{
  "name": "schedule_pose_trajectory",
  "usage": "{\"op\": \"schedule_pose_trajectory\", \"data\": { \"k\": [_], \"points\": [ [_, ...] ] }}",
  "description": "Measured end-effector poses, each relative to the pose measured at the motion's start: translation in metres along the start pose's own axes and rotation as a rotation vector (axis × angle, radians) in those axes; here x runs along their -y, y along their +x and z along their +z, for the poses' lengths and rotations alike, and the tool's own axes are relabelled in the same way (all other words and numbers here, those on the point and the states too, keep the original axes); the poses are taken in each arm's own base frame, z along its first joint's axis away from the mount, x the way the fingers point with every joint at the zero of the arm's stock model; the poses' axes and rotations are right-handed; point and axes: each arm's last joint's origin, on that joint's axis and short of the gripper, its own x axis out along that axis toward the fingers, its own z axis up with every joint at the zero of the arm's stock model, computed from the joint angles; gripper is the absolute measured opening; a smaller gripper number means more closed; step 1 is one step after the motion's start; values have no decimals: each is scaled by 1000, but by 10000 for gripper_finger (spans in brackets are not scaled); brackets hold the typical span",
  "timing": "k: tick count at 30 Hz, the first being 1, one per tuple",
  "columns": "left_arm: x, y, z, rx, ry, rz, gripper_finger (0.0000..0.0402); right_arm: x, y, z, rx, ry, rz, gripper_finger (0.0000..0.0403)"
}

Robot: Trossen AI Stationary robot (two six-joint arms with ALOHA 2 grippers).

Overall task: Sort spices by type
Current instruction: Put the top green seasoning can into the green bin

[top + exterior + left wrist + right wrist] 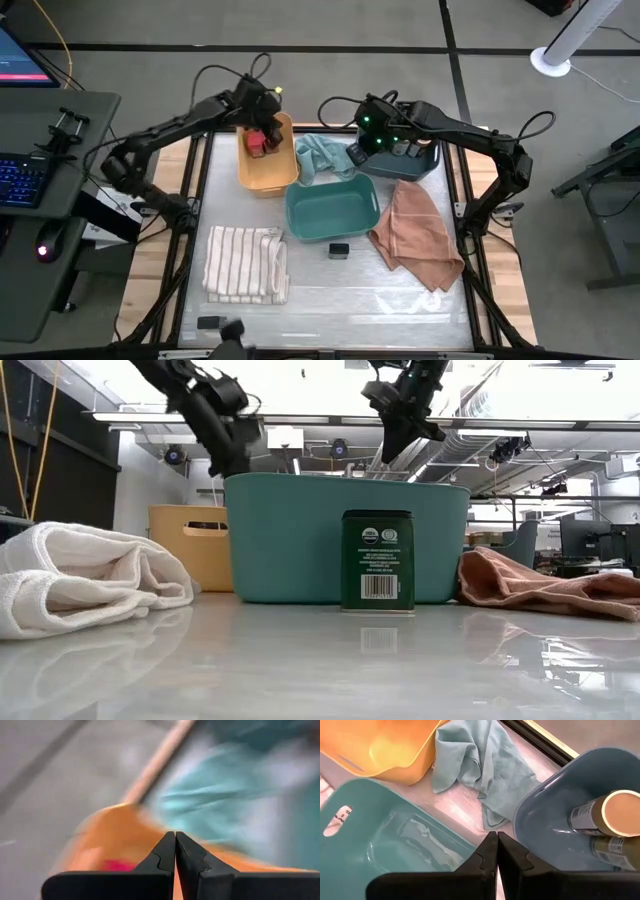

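Red-topped jars [260,140] lie in the yellow bin [268,170] at the far left, with my left gripper [175,837] shut and empty just above them [264,122]. Round tan-lidded jars [607,812] lie in the blue-grey bin [405,165] at the far right. My right gripper [497,837] hangs shut and empty above the gap between that bin and the teal bin [332,210]. A flat dark green tin [377,560] stands upright on its base on the table, in front of the teal bin [338,250].
A light teal cloth [320,155] lies between the yellow and blue-grey bins. A white striped cloth [245,262] is at the near left and a salmon cloth [415,235] at the right. Bare tabletop runs along the near edge [360,300].
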Motion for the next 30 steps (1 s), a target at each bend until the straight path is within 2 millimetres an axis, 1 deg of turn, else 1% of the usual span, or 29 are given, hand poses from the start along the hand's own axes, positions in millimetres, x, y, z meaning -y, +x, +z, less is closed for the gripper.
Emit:
{"op": "schedule_pose_trajectory", "data": {
  "k": [2, 4, 6, 8, 11, 14, 16, 18, 21, 24, 26, 28, 30],
  "points": [
    [11, -19, 2, 58, -23, -180, 0, 0, 0, 0, 0, -14, 0, 1],
    [26, -41, 3, 102, 4, -318, 0, 0, 0, 0, 0, -25, 0, 3],
    [44, -63, 2, 132, 60, -401, 0, 0, 0, 1, 4, -48, 9, 10],
    [63, -87, -1, 161, 139, -448, 0, -3, 0, 2, 14, -77, 58, 22],
    [87, -119, -6, 220, 203, -520, 0, -14, -1, 4, 42, -138, 174, 56],
    [103, -140, -18, 301, 156, -593, 0, -31, -5, 3, 71, -225, 317, 105],
    [110, -147, -29, 378, 78, -630, 0, -50, -9, -1, 104, -331, 420, 142],
    [115, -149, -45, 448, -26, -633, 0, -72, -15, -11, 132, -464, 517, 180],
    [119, -144, -75, 526, -198, -630, 0, -102, -23, -35, 124, -670, 575, 232],
    [122, -139, -100, 608, -345, -666, 0, -123, -30, -68, 56, -816, 508, 272],
    [122, -139, -112, 662, -406, -689, 0, -136, -34, -89, 24, -868, 447, 289],
    [122, -141, -119, 704, -428, -701, 0, -149, -36, -107, -2, -884, 408, 299],
    [121, -145, -121, 735, -405, -692, 0, -162, -34, -123, -37, -843, 399, 302]
  ]
}}
